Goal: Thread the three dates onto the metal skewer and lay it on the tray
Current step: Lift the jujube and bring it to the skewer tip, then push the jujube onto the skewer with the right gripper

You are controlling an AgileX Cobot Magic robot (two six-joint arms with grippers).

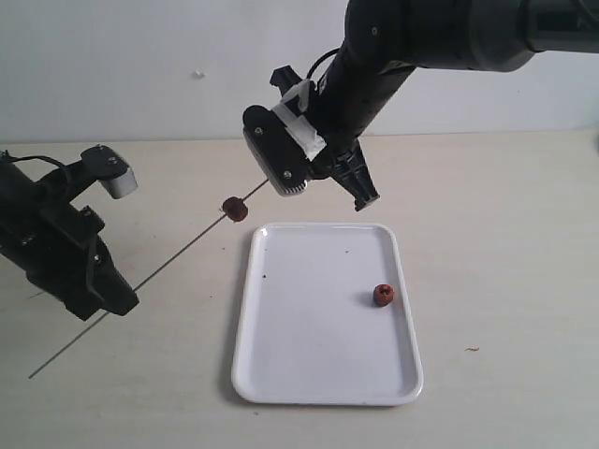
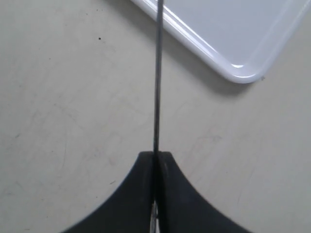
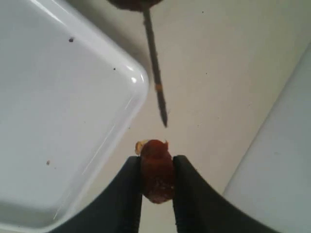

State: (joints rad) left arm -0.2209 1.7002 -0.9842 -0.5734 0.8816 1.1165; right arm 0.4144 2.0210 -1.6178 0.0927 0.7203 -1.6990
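Observation:
My left gripper (image 2: pixel 156 155) is shut on the metal skewer (image 2: pixel 157 97), low at the left of the exterior view (image 1: pixel 114 297). The thin skewer (image 1: pixel 178 251) slants up and right from there. One date (image 1: pixel 235 209) is threaded on it near the far end. My right gripper (image 3: pixel 157 167) is shut on a second date (image 3: pixel 157 172), which sits just short of the skewer's pointed tip (image 3: pixel 164 121), apart from it. The threaded date (image 3: pixel 133 4) shows at that view's edge. A third date (image 1: pixel 383 295) lies on the white tray (image 1: pixel 245 309), toward its right side.
The right arm (image 1: pixel 374 65) reaches in from the top right and hangs over the tray's far edge. A white-capped black part (image 1: pixel 114 173) of the left arm stands at the left. Small dark crumbs (image 1: pixel 265 276) dot the tray, and one speck (image 1: pixel 473 350) lies right of it.

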